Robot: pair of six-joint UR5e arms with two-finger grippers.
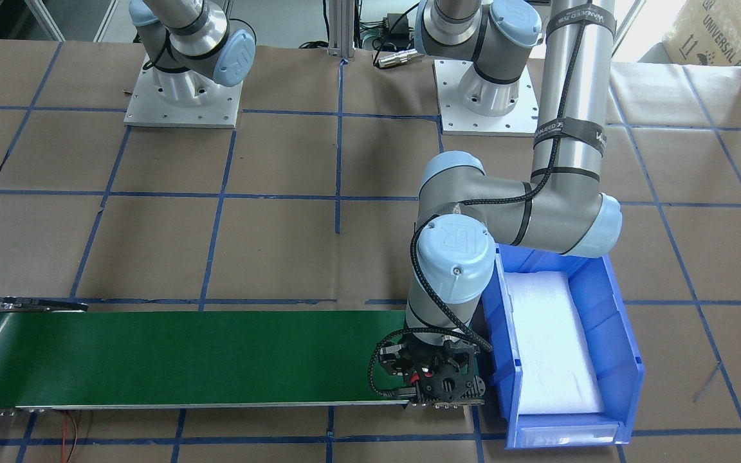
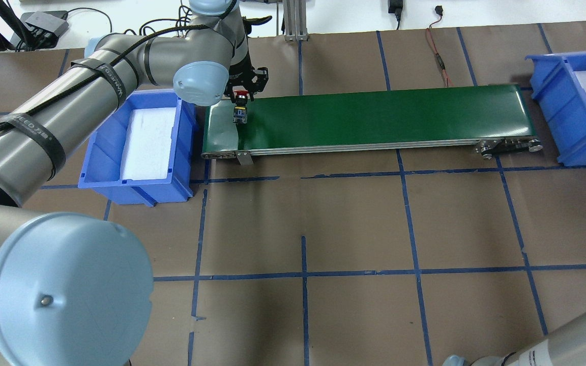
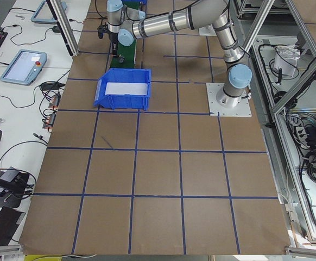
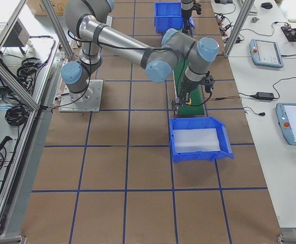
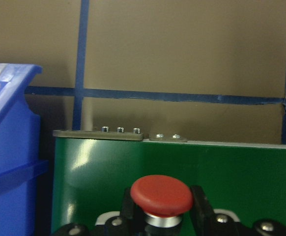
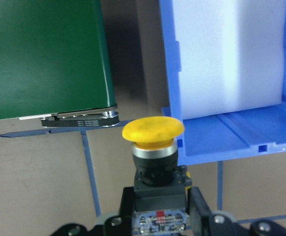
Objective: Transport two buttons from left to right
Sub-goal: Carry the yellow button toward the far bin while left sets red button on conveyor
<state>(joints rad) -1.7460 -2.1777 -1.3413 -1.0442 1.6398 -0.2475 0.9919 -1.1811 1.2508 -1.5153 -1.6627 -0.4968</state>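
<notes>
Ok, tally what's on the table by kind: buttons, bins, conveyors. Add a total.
Push-buttons: 2 (red-capped push-button, yellow-capped push-button)
Blue bins: 2 (left bin, right bin)
Green conveyor belt: 1
Total: 5

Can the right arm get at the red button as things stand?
Probably not. The red button is being let go by the left gripper over the left end of the belt; the right gripper is at the bin beyond its other end, shut on the yellow button.
</notes>
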